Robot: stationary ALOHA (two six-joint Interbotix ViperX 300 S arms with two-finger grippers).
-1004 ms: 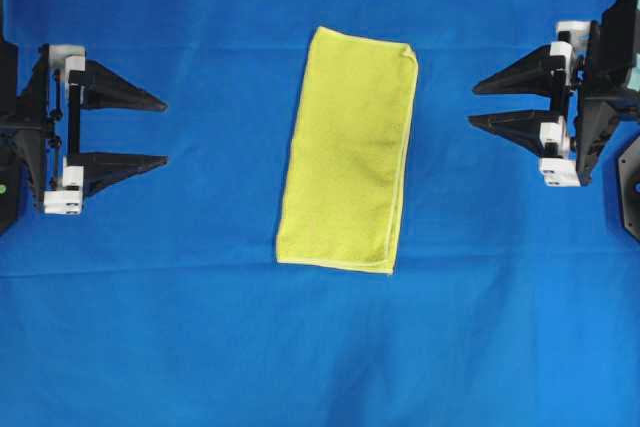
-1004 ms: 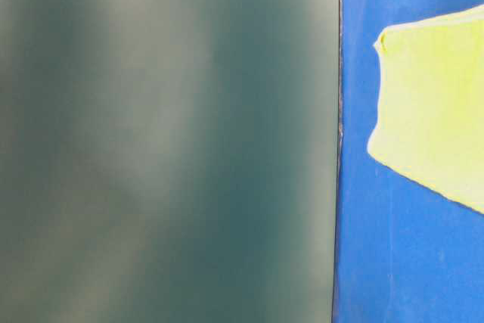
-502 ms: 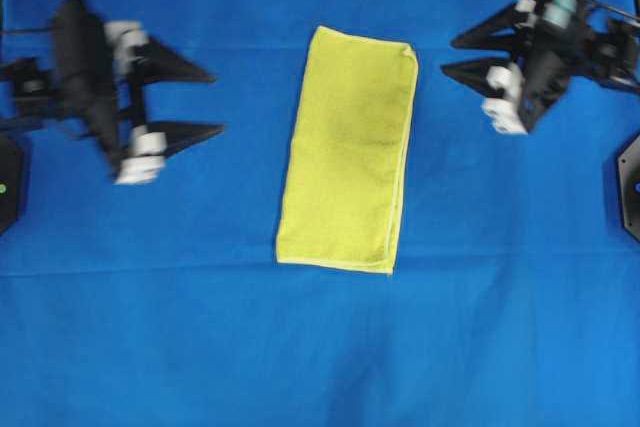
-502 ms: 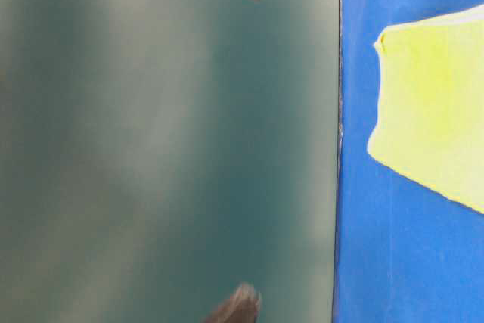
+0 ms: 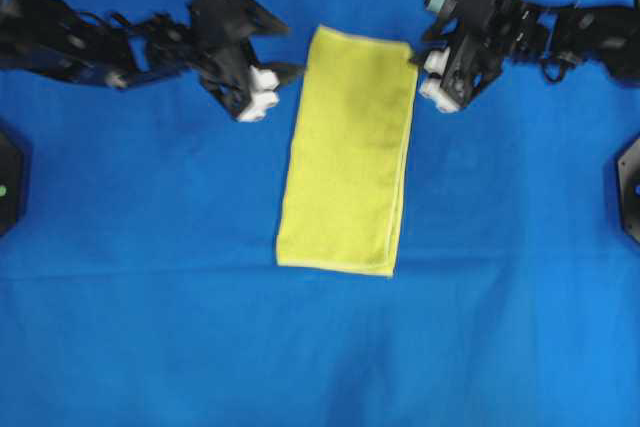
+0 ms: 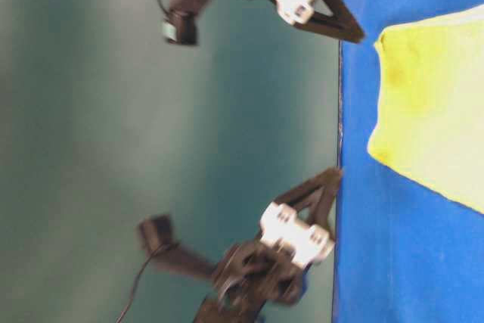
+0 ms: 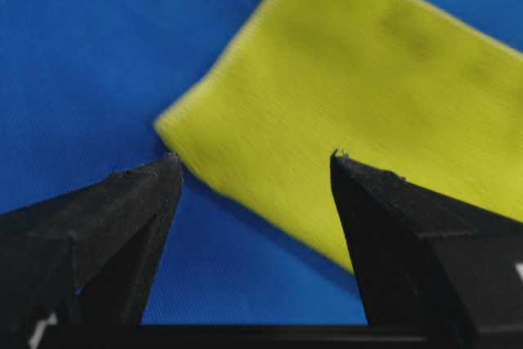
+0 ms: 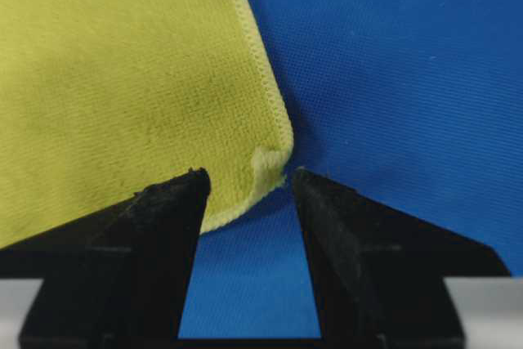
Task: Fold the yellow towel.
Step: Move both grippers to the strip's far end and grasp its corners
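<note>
The yellow towel [image 5: 350, 152] lies flat on the blue table cover as a long rectangle, folded in half. My left gripper [image 5: 293, 49] is open just beside its far left corner. In the left wrist view [image 7: 254, 157] the towel [image 7: 351, 79] has its corner right by the left fingertip. My right gripper [image 5: 418, 47] is open at the far right corner. In the right wrist view [image 8: 249, 172] the towel [image 8: 122, 79] has its curled corner between the jaws, not pinched. The table-level view shows the towel [image 6: 431, 111], the right gripper [image 6: 352, 32] and the left gripper [image 6: 333, 179].
The blue table cover [image 5: 150, 327] spreads under everything, with a faint crease across its near half. Black fixtures sit at the left edge [image 5: 5, 187] and right edge [image 5: 630, 187]. A dull green backdrop [image 6: 151, 141] fills the table-level view's left.
Both arms have swung in from the table's sides toward the far edge, and each gripper now stands at a far corner of the towel. The towel has not moved.
</note>
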